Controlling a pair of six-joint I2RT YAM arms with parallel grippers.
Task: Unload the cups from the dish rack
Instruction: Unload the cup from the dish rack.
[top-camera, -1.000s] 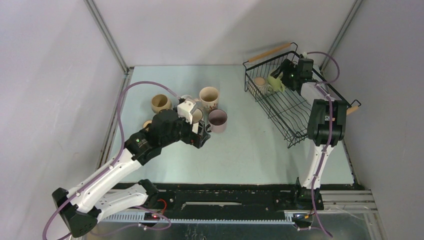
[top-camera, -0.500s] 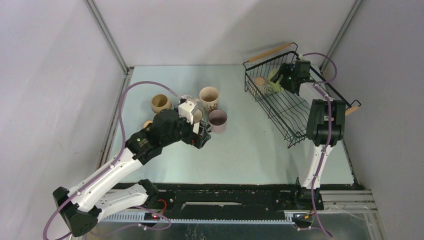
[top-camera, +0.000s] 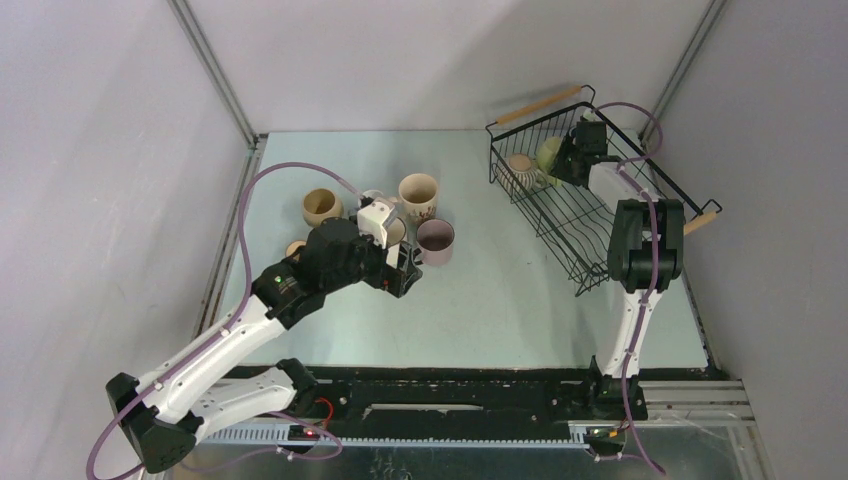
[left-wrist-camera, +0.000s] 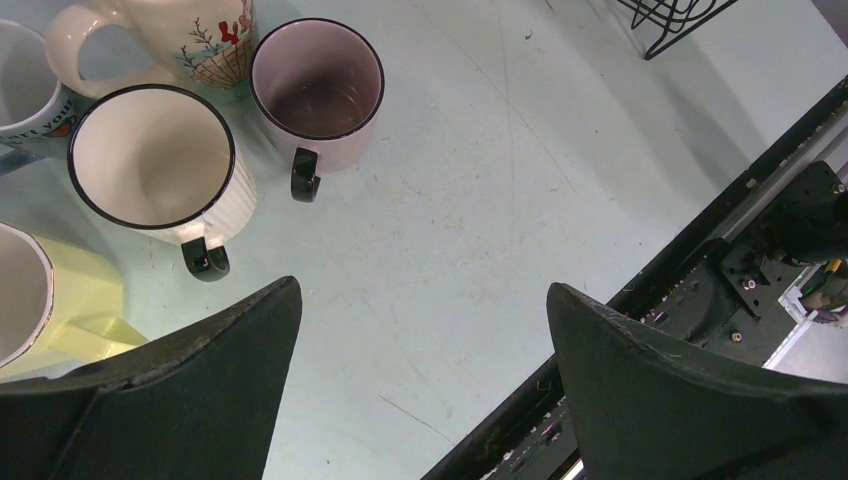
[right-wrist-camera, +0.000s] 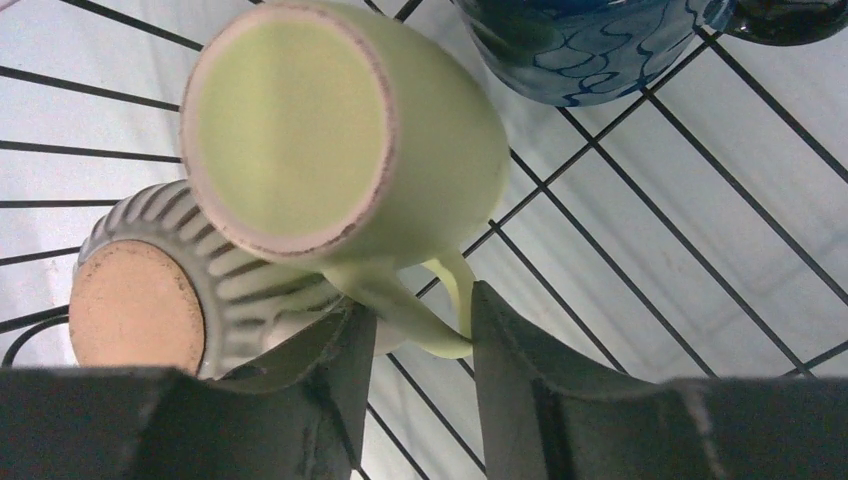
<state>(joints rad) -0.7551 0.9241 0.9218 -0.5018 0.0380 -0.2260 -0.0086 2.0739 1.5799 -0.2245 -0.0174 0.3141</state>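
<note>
Fingers (right-wrist-camera: 520, 360) of the right gripper (right-wrist-camera: 420, 305) pinch the loop handle of the pale yellow-green cup (right-wrist-camera: 330, 150), one finger on each side of it. This cup is tipped over inside the dish rack (top-camera: 580, 225), its flat base turned toward the wrist camera. It touches the ribbed beige cup (right-wrist-camera: 150, 300), which also shows its base and lies just beside it on the rack wires. The dark blue cup (right-wrist-camera: 590, 40) sits near them in the same rack, at the far end. The rack stands at the far right of the table (left-wrist-camera: 500, 200). Well apart, at the centre left, the left gripper (left-wrist-camera: 420, 300) hangs above the table with its fingers spread wide and nothing between them. Below it stand unloaded cups in a tight group: the mauve-pink cup (left-wrist-camera: 317, 85), a white ribbed cup (left-wrist-camera: 155, 160), the floral-printed cup (left-wrist-camera: 200, 35) and, farther left, the tan cup (top-camera: 321, 206).
</note>
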